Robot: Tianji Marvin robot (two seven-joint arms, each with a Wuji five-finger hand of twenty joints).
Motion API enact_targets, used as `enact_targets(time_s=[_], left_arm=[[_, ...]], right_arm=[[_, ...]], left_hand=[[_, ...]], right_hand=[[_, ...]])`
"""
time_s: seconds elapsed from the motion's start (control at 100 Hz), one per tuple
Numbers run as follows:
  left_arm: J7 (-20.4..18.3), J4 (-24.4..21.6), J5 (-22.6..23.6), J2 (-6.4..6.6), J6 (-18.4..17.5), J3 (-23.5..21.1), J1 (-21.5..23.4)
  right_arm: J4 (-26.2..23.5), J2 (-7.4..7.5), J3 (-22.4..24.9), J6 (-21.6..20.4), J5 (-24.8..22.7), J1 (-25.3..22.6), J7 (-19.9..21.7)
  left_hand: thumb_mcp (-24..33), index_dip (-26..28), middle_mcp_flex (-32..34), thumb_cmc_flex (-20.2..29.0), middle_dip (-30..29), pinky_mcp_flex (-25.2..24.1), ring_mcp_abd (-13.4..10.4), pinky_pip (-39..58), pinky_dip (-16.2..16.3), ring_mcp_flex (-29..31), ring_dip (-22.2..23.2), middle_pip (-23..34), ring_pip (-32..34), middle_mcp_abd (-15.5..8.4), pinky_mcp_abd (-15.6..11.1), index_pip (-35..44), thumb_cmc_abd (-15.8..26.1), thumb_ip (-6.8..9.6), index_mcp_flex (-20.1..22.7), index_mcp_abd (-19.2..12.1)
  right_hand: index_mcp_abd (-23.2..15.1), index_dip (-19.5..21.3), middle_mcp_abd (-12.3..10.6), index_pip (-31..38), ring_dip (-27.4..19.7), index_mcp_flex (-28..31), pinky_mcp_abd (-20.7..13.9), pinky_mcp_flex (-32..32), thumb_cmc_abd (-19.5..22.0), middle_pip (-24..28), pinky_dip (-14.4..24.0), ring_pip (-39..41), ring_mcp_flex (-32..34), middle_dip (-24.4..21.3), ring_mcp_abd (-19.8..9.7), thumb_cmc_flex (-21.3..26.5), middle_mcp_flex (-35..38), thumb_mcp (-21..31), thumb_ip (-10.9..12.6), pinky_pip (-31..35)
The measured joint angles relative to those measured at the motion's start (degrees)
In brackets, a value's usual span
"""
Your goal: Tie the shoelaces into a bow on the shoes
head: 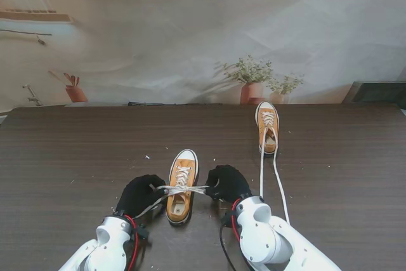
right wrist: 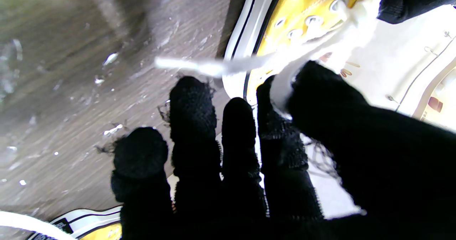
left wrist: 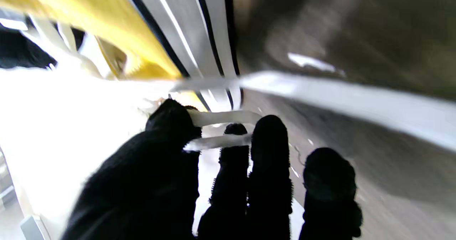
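Left hand (head: 141,195) and right hand (head: 227,183) each pinch the near shoe's (head: 182,185) lace (head: 184,190), grips clear in wrist views.

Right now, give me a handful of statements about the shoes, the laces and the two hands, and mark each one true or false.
1. Two yellow shoes are on the table. True: the near shoe sits between the hands and the far shoe is farther from me, to the right.
2. The far shoe is tied in a neat bow. False: its laces trail loose toward me.
3. The left hand pinches a lace of the near shoe. True.
4. The right hand rests on the far shoe. False: it holds a lace beside the near shoe.
5. The near shoe lies on its side. False: it stands upright on its sole.
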Motion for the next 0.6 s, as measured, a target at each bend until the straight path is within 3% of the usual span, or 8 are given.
enact_targets(time_s=[0.1, 0.21, 0.6], left_arm=[[0.96, -0.61, -0.01, -0.90, 0.67, -1.51, 1.02], [1.29, -0.98, -0.23, -1.15, 0.69, -2.44, 1.69], [3.90, -0.97, -0.36, -1.50, 1.54, -3.48, 2.35]], right_arm=[[-0.01, 0.02, 0.04, 0.03, -0.19, -0.05, -0.12], [-0.01, 0.02, 0.04, 0.18, -0.18, -0.09, -0.31], [0.87, -0.03, -0.32, 1.20, -0.77, 0.02, -0.75]], left_hand=[[4.70, -0.42, 1.80, -2.01, 0.00, 0.15, 0.44, 0.20, -0.02, 0.88, 0.00, 0.00, 0.00, -0.05, 0.09, -0.06, -2.13, -1.24, 2.02, 0.33], [8.25, -2.12, 2.84, -3.48, 0.00, 0.67, 0.93, 0.41, -0.03, 1.30, 0.00, 0.05, 0.00, -0.07, 0.28, -0.14, -4.29, -1.34, 3.72, 0.84], [9.96, -1.28, 4.43, -3.49, 0.17, 0.73, 1.58, 0.43, -0.03, 2.22, 0.00, 0.04, 0.01, -0.07, 0.40, -0.58, -5.37, -2.41, 4.97, 2.04]], right_hand=[[0.00, 0.00, 0.00, -0.01, 0.00, 0.00, 0.00, 0.00, 0.00, 0.00, 0.00, 0.00, 0.00, 0.00, 0.00, 0.00, 0.00, -0.01, 0.00, 0.00], [0.00, 0.00, 0.00, -0.01, 0.00, 0.00, 0.00, 0.00, 0.00, 0.00, -0.01, 0.00, 0.00, 0.00, 0.00, 0.00, 0.00, -0.02, 0.00, 0.00], [0.00, 0.01, 0.00, -0.09, 0.00, -0.01, -0.02, 0.00, 0.47, 0.00, -0.04, 0.00, 0.00, 0.00, 0.00, 0.00, 0.00, -0.58, 0.00, 0.00]])
